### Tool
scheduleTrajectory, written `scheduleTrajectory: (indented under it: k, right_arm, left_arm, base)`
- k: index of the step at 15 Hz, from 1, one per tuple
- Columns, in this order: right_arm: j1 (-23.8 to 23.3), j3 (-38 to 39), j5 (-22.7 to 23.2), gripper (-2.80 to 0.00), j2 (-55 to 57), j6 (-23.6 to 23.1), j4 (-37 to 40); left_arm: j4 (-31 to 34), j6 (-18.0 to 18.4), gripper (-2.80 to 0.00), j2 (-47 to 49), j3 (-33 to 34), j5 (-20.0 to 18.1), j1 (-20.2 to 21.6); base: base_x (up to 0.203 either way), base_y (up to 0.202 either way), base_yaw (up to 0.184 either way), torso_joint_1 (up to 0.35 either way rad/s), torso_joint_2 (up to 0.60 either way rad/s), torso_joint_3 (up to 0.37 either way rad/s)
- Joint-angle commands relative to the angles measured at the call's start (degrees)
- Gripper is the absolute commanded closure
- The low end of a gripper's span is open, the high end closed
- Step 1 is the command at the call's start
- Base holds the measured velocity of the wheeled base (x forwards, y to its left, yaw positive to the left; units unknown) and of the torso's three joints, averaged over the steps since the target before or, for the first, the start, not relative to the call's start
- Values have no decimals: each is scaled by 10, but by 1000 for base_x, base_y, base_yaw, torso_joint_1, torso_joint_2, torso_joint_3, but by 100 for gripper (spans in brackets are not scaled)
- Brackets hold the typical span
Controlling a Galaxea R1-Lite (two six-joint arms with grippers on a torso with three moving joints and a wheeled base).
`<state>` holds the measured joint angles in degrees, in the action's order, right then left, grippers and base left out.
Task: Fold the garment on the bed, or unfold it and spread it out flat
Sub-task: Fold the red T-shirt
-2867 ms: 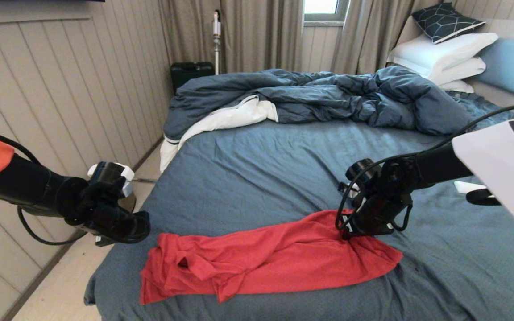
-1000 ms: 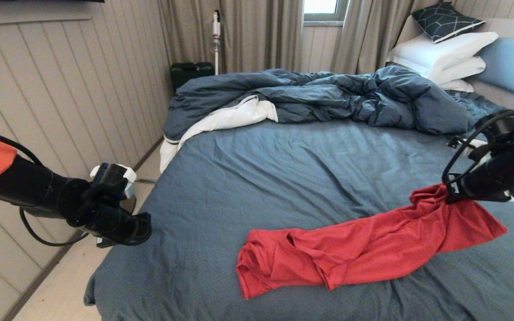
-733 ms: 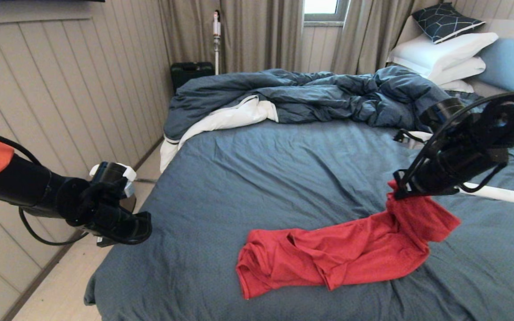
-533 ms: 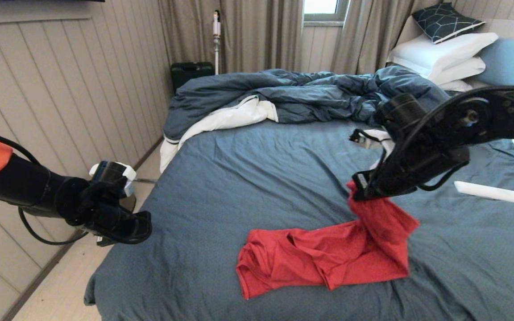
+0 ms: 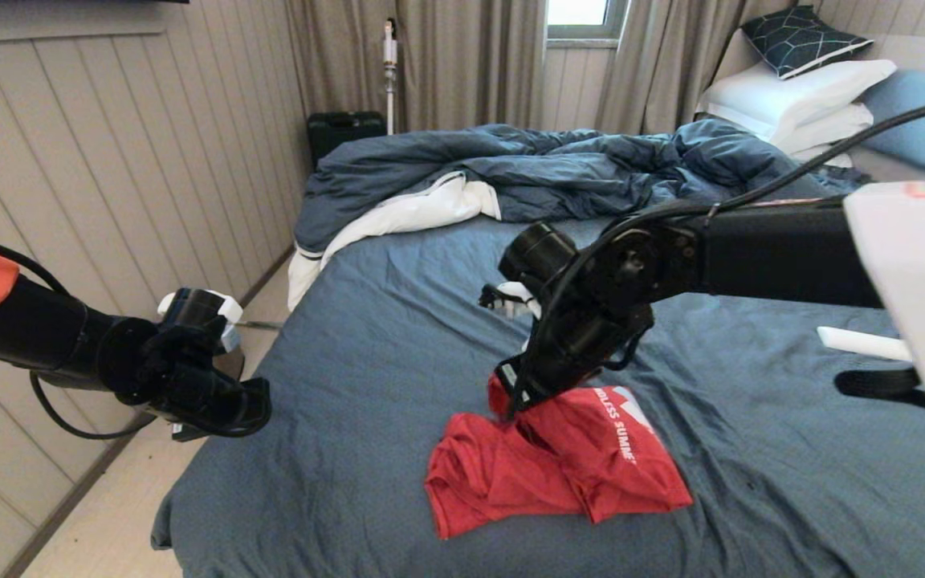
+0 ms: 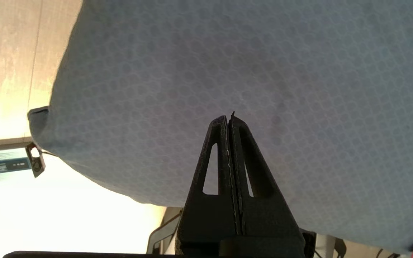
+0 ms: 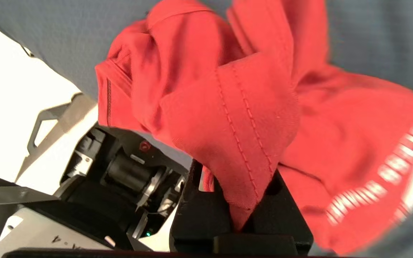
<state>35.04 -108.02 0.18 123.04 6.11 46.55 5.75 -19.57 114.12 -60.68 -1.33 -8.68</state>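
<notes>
Your right gripper (image 5: 511,395) is clamped on a stitched hem of the garment (image 5: 567,461), the red cloth bunched between its closed fingers (image 7: 281,200), and it now hangs low over the near middle of the bed (image 5: 398,337). A second ago that same hand was far out on the right side with the T-shirt strung long across the sheet; it has swung back toward the left, carrying the gripped end over the rest. The shirt has gone from a long strip to a compact doubled heap near the foot edge, with white lettering now turned up on the folded-over flap. That reads as one fold laid across, though the lower layers look rumpled rather than flat, so some smoothing may be needed before any release. Your left gripper (image 5: 226,405), fingers pressed together and empty, has stayed parked just inside the bed's left edge. Beyond, the duvet (image 5: 559,172) lies heaped toward the pillows (image 5: 792,92).
</notes>
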Motion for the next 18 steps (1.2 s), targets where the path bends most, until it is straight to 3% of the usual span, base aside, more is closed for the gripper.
scheduleTrajectory:
  k: [1,7,8,15,18]
  right_arm:
    - [24,-32,0,0,56,0,8]
    - [71,-38,-6,0,84,-2,10]
    - [72,-38,-12,-280,86,-3,11]
    - [66,-39,-14,-280,22,-4,5]
    - [16,-21,-16,-280,-27,-3,11]
  left_arm:
    - [0,-1,0,5,-1,0,0]
    - [0,0,0,5,-2,-1,0]
    - [0,0,0,4,-2,-1,0]
    - [0,-1,0,5,-2,0,0]
    - [0,-1,0,6,-3,0,0]
  base:
    - [0,0,0,0,0,0]
    - [0,0,0,0,0,0]
    - [0,0,0,0,0,0]
    - [0,0,0,0,0,0]
    - [0,0,0,0,0,0]
